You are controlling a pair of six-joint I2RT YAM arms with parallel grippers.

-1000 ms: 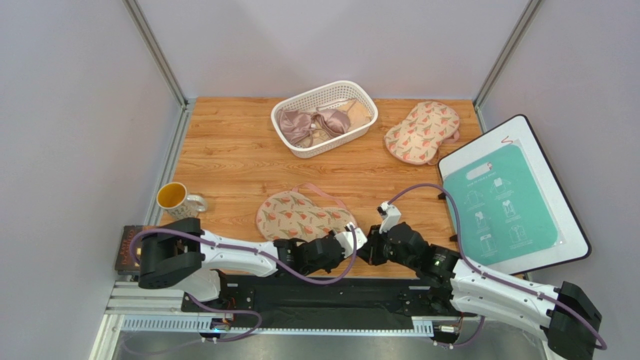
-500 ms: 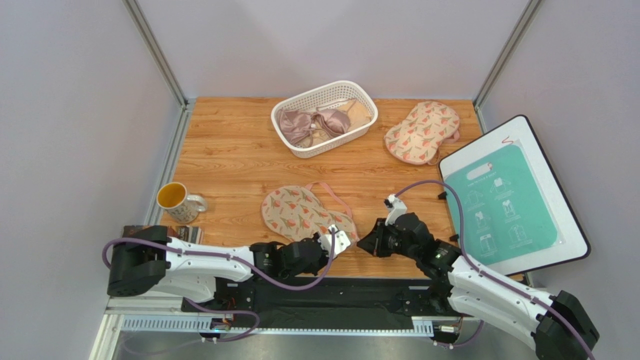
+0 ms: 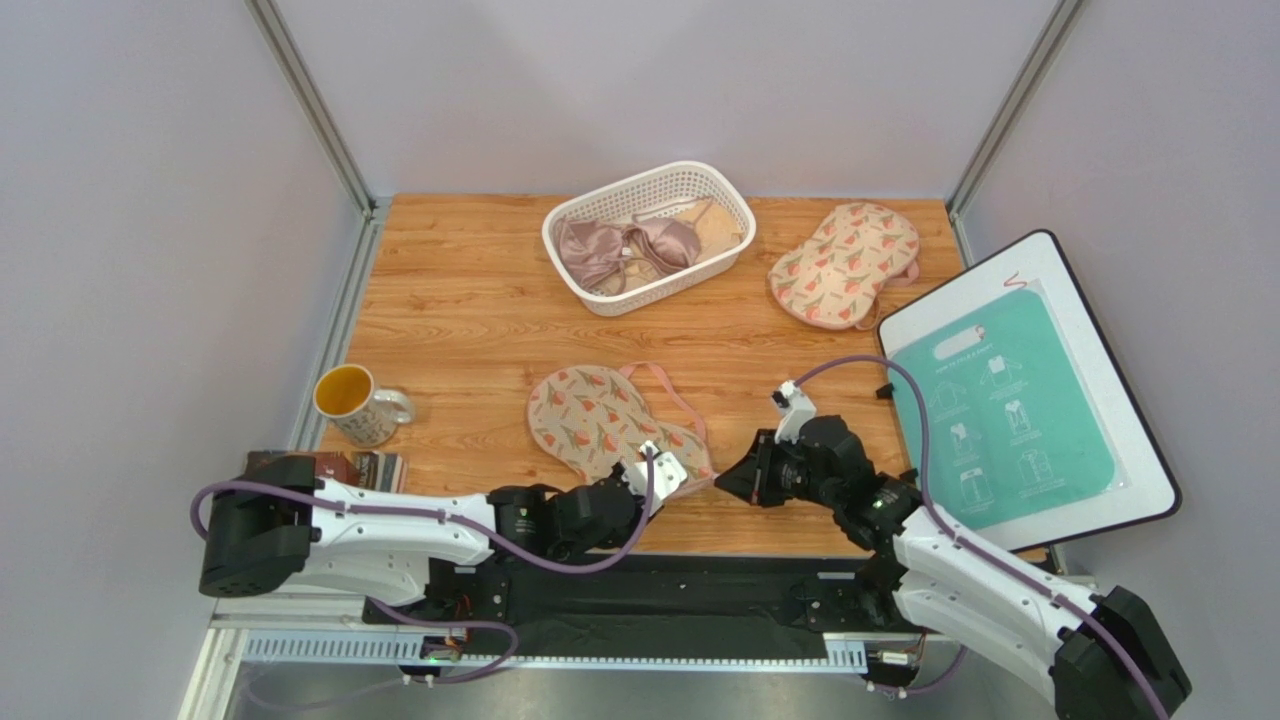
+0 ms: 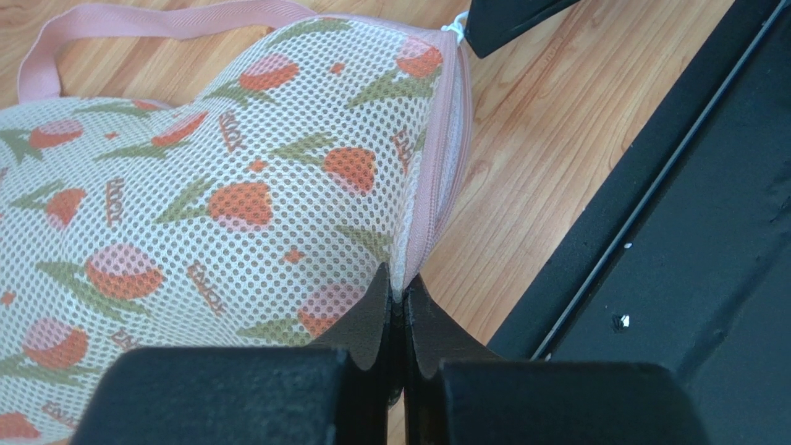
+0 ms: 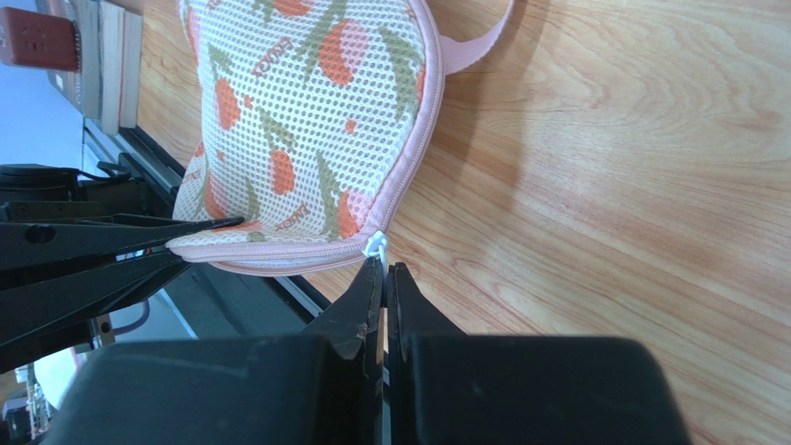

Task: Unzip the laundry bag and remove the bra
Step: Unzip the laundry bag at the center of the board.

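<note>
The laundry bag (image 3: pixel 601 417) lies near the table's front edge, its near right end held up; its zip looks shut. My left gripper (image 3: pixel 663 471) is shut on the bag's pink zip edging at the near right corner, seen close in the left wrist view (image 4: pixel 401 289) against the flowered mesh (image 4: pixel 213 195). My right gripper (image 3: pixel 739 483) is just right of that corner. In the right wrist view it (image 5: pixel 384 269) is shut on the white zip pull (image 5: pixel 375 245) at the tip of the bag (image 5: pixel 297 120). The bra is hidden.
A white basket (image 3: pixel 598 294) at the back holds a mauve satin bra (image 3: pixel 598 248). A second flowered bag (image 3: pixel 845 263) lies back right. A yellow mug (image 3: pixel 349 398) stands at left. A white board with a teal sheet (image 3: pixel 1022 398) lies at right.
My left gripper has shifted left with the bag's edge and risen a little. The right gripper has edged toward the back of the table, and the two grippers now stand further apart.
</note>
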